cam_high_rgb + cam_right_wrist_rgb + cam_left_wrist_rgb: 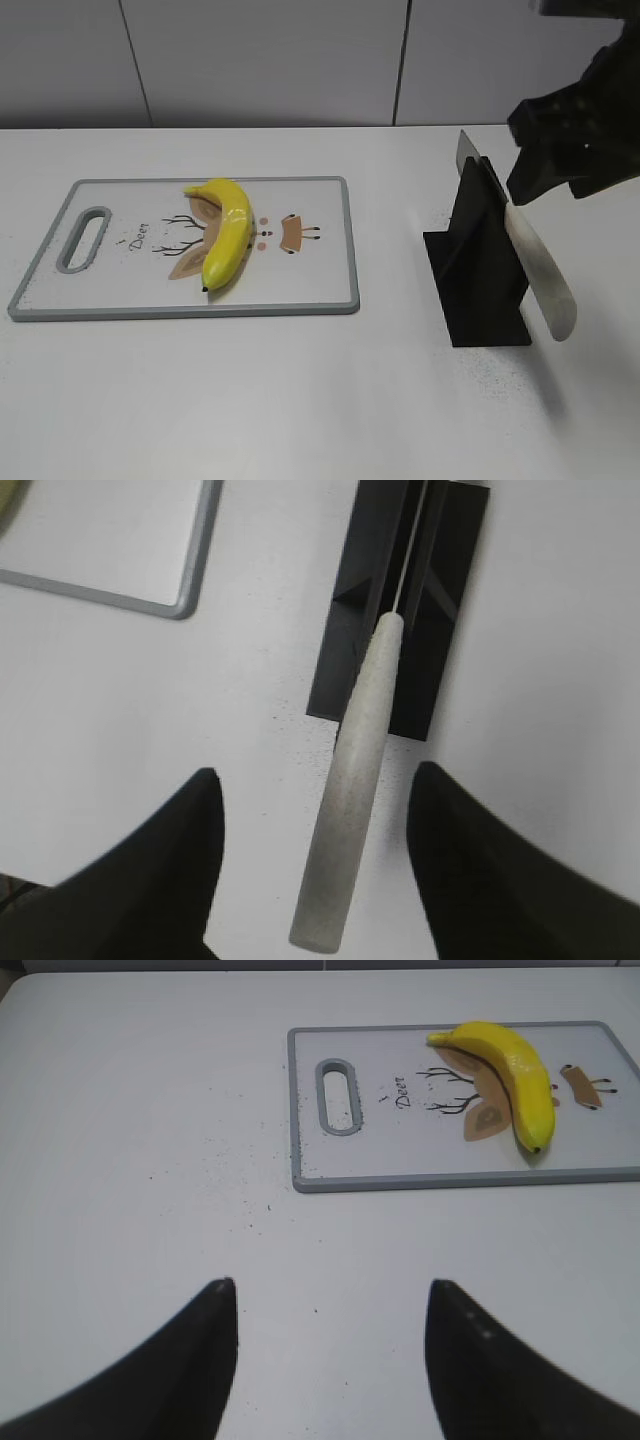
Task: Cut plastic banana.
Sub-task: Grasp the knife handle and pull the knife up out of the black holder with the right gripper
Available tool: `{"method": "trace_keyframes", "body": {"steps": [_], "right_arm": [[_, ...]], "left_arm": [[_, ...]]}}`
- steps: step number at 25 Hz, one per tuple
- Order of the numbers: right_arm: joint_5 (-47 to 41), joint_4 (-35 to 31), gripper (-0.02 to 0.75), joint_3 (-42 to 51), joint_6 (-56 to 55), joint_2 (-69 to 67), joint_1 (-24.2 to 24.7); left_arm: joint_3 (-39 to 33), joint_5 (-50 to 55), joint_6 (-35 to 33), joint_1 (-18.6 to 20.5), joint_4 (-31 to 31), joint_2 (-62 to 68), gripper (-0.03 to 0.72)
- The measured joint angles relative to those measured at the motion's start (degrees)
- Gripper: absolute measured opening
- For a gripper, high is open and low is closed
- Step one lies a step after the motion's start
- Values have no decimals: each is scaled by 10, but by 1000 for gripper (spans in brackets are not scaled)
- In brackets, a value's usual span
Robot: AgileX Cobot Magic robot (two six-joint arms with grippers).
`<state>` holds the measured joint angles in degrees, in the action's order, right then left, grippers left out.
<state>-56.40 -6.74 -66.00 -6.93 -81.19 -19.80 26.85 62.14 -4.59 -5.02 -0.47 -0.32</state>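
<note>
Though only partly seen from the right wrist, banana [228,233] on board [330,290].

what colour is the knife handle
Pale speckled grey-white, like stone. The knife handle shows best in the right wrist view, sticking out of the black holder.

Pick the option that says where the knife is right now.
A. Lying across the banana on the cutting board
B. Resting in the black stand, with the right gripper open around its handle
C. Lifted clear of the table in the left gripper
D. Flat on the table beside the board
B: the knife sits slotted in the black stand, its handle between the spread fingers of the right gripper, not yet clamped.
</note>
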Motion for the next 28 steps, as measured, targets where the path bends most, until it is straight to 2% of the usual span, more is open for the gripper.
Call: {"method": "trace_keyframes", "body": {"steps": [3,11,16,26,28], "right_arm": [[-1,53,442,-6,-65,-30,-28],[-26,80,442,-7,-116,-102,-31],[-30,74,431,-7,-119,-137,-31],[-60,53,290,-7,-121,-174,-31],[-65,53,211,-7,-121,-174,-31]], "left_arm": [[0,0,0,0,0,0,585],[0,0,0,0,0,0,585],[0,0,0,0,0,0,585],[0,-1,0,0,0,0,585],[0,-1,0,0,0,0,585]]}}
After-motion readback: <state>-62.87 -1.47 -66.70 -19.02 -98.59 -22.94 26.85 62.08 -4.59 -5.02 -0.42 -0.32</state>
